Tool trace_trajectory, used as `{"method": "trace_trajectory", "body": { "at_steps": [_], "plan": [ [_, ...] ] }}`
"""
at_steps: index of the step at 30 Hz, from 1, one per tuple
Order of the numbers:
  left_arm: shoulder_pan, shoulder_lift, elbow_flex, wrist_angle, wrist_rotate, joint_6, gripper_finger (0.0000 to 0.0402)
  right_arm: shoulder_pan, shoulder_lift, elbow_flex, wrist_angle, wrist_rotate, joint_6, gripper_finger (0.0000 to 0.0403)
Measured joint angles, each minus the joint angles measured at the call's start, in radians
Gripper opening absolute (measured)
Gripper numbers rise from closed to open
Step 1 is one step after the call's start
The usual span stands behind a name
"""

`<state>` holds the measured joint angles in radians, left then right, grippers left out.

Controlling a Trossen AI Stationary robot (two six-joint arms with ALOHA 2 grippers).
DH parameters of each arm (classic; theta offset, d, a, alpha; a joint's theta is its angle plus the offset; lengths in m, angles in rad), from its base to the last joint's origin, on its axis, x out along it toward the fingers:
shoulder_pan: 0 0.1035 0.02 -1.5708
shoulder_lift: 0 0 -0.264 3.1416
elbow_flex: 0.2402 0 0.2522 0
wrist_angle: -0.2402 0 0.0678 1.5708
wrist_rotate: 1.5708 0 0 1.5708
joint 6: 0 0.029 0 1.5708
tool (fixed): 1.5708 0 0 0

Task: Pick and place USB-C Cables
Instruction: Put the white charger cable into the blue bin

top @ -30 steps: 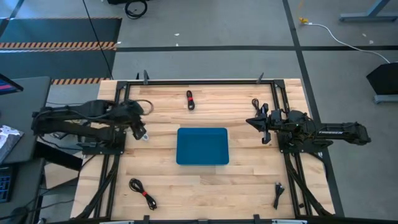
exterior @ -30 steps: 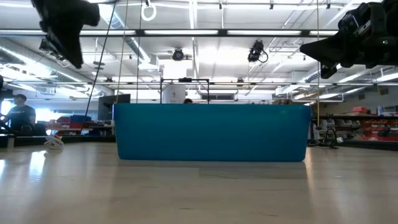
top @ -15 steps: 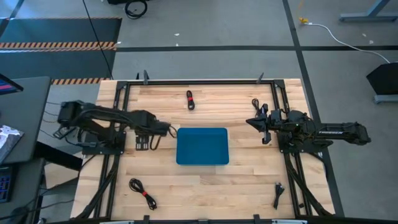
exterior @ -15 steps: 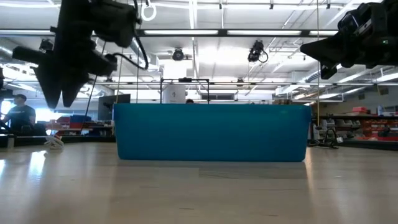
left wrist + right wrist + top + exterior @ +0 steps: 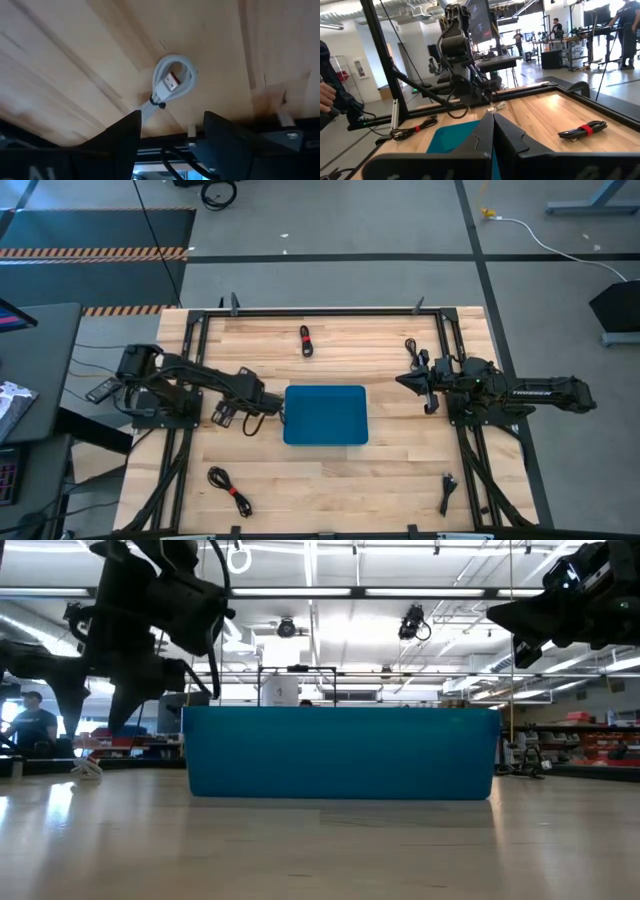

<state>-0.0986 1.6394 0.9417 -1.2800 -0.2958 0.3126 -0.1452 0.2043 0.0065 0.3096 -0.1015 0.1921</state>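
Wood tabletop (image 5: 400, 470) w/ the blue tray (image 5: 325, 415) dead centre and nothing in it yet. Big change on the left: a sec ago that arm was tucked back by the table's left frame, now it's stretched across twd the tray's left edge and has dropped lower, seen in the low view too. Left gripper (image 5: 172, 116) hangs fingers-down over the planks left of the tray, fingers (image 5: 122, 132) spread wide, holding nothing. Between them on the wood lies a white coiled cable (image 5: 170, 82) w/ a red-tipped plug: not one of the black ones, and it sits on the table, not in the tray. Reads to me like a line-up for a grab on that coil, though whether it counts for the job I can't say. Right arm hasn't budged: right gripper (image 5: 405, 378) hovers off the tray's right side, fingers pressed tight together, empty. Black USB-C cables still all out on the wood: one w/ a red band (image 5: 305, 340) near the far edge, one (image 5: 229, 488) at the near-left corner, one (image 5: 411, 347) close by the right gripper, one (image 5: 446, 493) near-right by the frame rail. Room-wise: left coil is near the left frame rail, so little slack on that side; the near-right cable hugs the rail, awkward approach. Centre lanes around the tray are open, arms well apart.
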Motion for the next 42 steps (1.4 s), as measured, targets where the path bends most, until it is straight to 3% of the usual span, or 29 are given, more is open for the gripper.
{"method": "trace_trajectory", "body": {
  "at_steps": [5,15,32,42],
  "plan": [
    [0.02,0.029,-0.013,0.018,0.0,0.021,0.0224,0.0,0.0,0.0,0.001,-0.016,0.0,0.0015],
    [0.023,0.029,-0.169,0.107,-0.003,-0.019,0.0224,0.0,0.0,0.0,0.012,-0.031,0.0,0.0015],
    [0.016,0.006,-0.192,0.195,-0.177,0.047,0.0224,0.0,0.0,0.0,0.027,-0.031,0.0,0.0015],
    [0.017,-0.003,-0.192,0.307,-0.141,0.092,0.0223,0.0,0.0,0.0,0.031,-0.031,0.016,0.0015]
  ]
}}
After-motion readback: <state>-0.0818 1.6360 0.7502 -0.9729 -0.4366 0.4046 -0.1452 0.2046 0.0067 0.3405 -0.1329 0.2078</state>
